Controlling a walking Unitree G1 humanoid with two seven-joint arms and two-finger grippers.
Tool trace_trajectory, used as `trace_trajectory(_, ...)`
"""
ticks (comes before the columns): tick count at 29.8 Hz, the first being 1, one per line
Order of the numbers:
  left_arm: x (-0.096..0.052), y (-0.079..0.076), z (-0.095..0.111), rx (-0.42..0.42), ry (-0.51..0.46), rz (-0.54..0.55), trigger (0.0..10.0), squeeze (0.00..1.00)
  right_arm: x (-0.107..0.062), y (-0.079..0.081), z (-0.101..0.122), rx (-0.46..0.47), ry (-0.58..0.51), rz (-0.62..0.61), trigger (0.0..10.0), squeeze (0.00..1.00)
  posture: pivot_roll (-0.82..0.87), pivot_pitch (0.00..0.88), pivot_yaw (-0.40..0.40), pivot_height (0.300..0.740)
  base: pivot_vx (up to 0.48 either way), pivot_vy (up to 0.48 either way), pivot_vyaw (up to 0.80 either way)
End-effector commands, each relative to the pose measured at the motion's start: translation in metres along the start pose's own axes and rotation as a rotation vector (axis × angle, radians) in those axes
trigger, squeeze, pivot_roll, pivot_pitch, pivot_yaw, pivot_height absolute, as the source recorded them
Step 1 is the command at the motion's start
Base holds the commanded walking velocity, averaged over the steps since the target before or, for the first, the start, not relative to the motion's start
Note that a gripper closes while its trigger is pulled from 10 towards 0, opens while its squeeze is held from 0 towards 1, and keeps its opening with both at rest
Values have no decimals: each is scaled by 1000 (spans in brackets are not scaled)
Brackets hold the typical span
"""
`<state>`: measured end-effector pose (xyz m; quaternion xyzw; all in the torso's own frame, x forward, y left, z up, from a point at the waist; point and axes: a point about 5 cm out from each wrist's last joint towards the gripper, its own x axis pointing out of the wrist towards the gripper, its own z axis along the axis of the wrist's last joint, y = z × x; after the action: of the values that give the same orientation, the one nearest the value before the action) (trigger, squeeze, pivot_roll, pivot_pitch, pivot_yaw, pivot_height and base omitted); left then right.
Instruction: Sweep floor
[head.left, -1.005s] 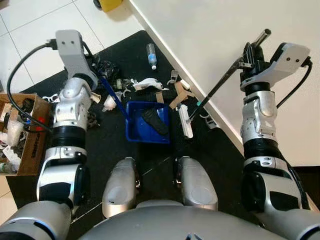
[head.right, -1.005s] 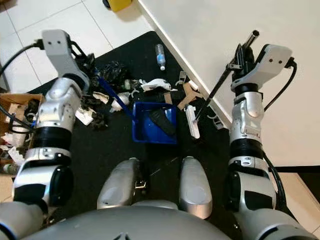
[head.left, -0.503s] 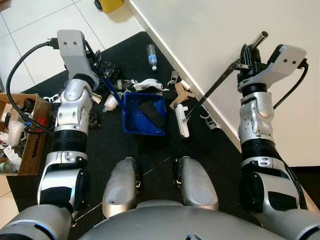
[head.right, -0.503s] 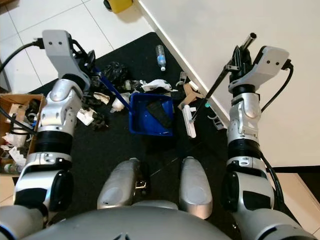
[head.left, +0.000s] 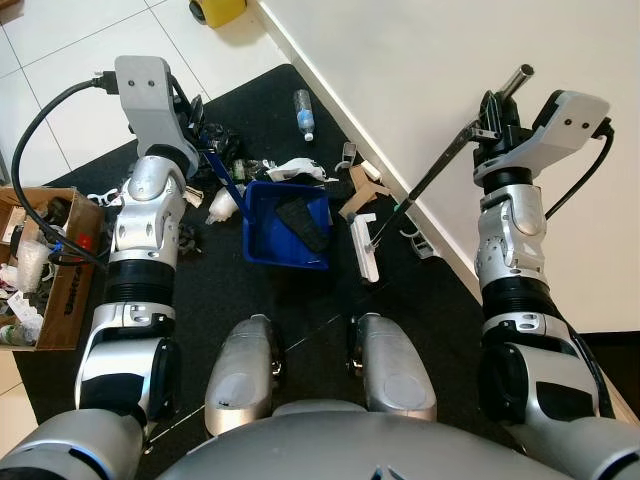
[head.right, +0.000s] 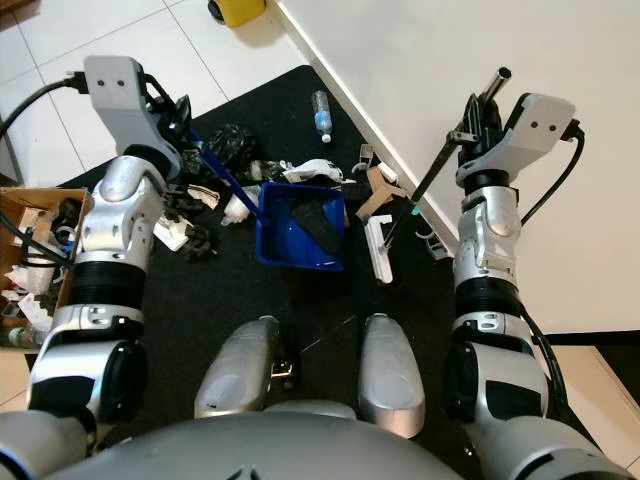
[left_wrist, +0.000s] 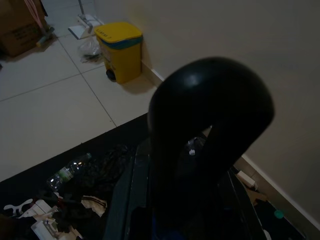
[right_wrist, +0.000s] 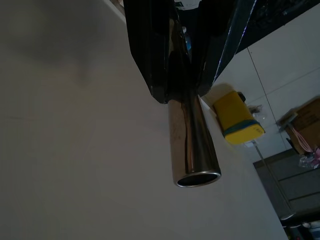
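A square blue plastic dustpan lies at the centre of the frame on a black mat, with a flat black scrap inside it. Its thin blue handle slants up to the upper left, where the left gripper is clenched around it. In the left wrist view the straight fingers hold the handle's dark, rounded end.

At the upper right, the right gripper is grasping a broom by its shaft: a shiny, hollow metal tube at the top end, a thin dark rod below. The rod runs down and left to a narrow white broom head, which rests on the mat just right of the dustpan.

Litter is heaped above and to the left of the dustpan: crumpled white scraps, brown cardboard pieces, tangled black bits, and a clear plastic bottle higher up near the white baseboard. A brown cardboard box full of rubbish stands at the left edge on glossy white tiles. A yellow bin sits at the top by the plain wall. The robot's 2 grey knees fill the bottom centre.
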<state>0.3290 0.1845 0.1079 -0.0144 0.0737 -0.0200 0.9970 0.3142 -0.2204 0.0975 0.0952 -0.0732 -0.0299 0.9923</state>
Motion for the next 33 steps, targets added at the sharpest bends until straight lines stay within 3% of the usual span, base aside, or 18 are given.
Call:
trace_trajectory(1,1,-2,14,-12,-77,-5,10000,0,3,4,4,-3,-29,10,10000,0,58,22,24,740,-300,379,788)
trace_trajectory(19,0,0,12,-10,-73,10,10000,0,3,1,3,-8,-23,3,10000,0,57,27,23,740,-289,386,764)
trace_trajectory(29,1,1,12,-9,-68,18,10000,0,2,-1,3,-3,-23,-11,10000,0,57,28,24,740,-25,345,0)
trace_trajectory(33,1,2,11,-10,-62,27,10000,0,2,-1,3,3,-23,-11,10000,0,56,30,24,740,0,0,0)
